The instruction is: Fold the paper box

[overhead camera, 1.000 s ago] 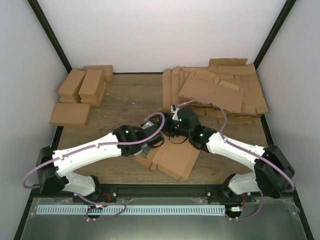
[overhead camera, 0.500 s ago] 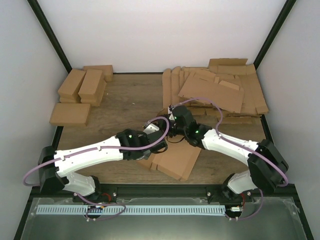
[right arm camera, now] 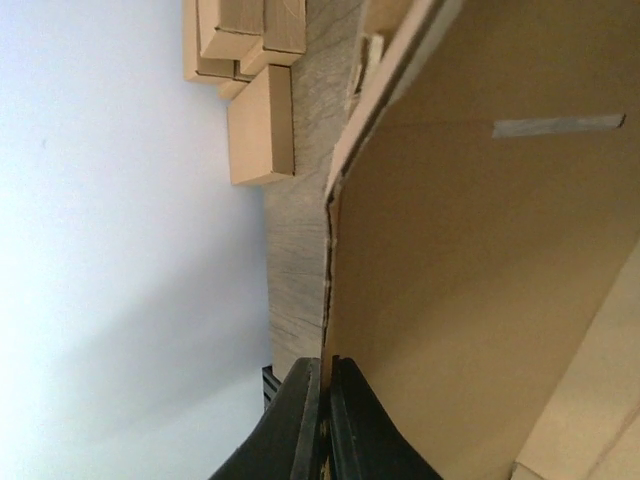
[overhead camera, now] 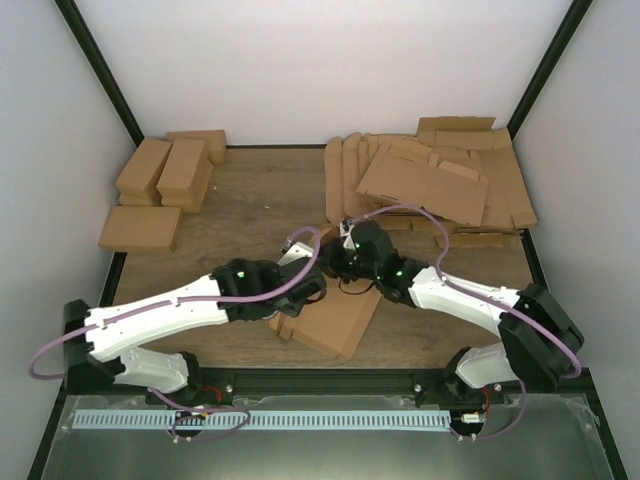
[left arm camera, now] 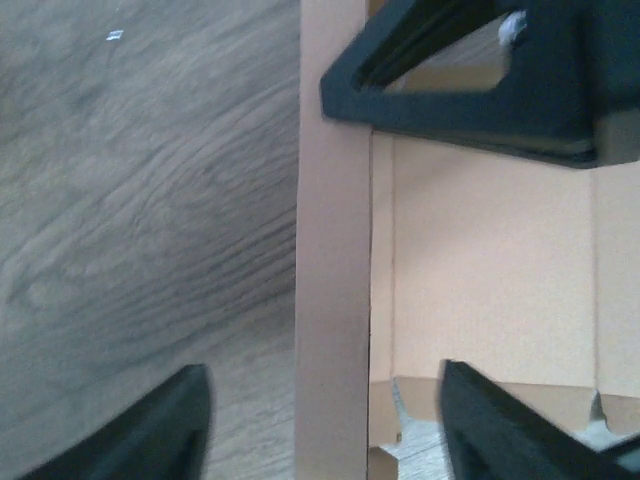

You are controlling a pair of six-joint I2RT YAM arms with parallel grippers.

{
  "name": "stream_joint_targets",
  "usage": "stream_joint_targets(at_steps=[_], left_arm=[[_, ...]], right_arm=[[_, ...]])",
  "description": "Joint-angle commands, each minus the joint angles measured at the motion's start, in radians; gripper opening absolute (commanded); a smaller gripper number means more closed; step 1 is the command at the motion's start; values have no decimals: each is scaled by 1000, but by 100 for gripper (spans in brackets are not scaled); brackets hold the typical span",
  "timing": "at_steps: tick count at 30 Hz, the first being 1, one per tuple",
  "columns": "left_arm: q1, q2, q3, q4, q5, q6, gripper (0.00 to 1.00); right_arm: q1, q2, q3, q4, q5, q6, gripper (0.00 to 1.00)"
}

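Observation:
The paper box (overhead camera: 335, 320), a flat brown cardboard piece with creases and flaps, lies on the wooden table between the two arms. My left gripper (overhead camera: 303, 287) is at its left edge. In the left wrist view it (left arm camera: 325, 400) is open, its fingertips (left arm camera: 185, 420) straddling an upright flap strip (left arm camera: 330, 250) without touching it. My right gripper (overhead camera: 340, 262) is at the box's far edge. Seen from the right wrist, it (right arm camera: 325, 385) is shut on the thin edge of a box panel (right arm camera: 480, 250). The right gripper's black body (left arm camera: 480, 80) shows above the box floor.
A spread pile of flat cardboard sheets (overhead camera: 430, 185) fills the back right. Narrow brick-shaped cardboard boxes (overhead camera: 165, 170) are stacked at the back left, with one flat box (overhead camera: 140, 228) in front. White walls and black posts enclose the table.
My left gripper has opened, letting go of the flap. My right gripper has closed onto the box's edge. The box has shifted slightly left and toward the front.

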Motion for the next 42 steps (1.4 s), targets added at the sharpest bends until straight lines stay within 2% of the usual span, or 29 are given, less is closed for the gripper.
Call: stream_joint_targets(at_steps=[1,3,8,14,19,23,28,33,36,39,42], left_arm=[[17,-110,-5,110,99,-16,71],[56,-157,-37,163,186,-13,79],[178,-218,-146,266,355,24,80],[227,-209,-238,368,478,78,80],[265,-155,-269,429,522,92,67],[266,-131,-274,460,533,105,53],[268,-86,-283,487,557,132,42],[268,-73,-289,491,544,127,41],[273,-74,-294,482,532,122,37],[284,-82,-307,479,536,122,32],[287,-91,-321,487,553,130,32]], right_arm=[[9,-38,-64,100,-17,22,1],[9,-44,-123,192,-31,41,1],[8,-35,-265,432,-68,71,1],[9,-44,-309,475,-70,37,1],[9,-65,-318,428,-56,18,5],[9,-66,-330,419,-55,15,8],[9,-59,-335,394,-54,10,9],[9,-50,-337,382,-59,1,11],[8,-57,-328,360,-58,-20,14],[9,-93,-300,279,-21,-73,17],[6,-129,-276,198,19,-125,23]])
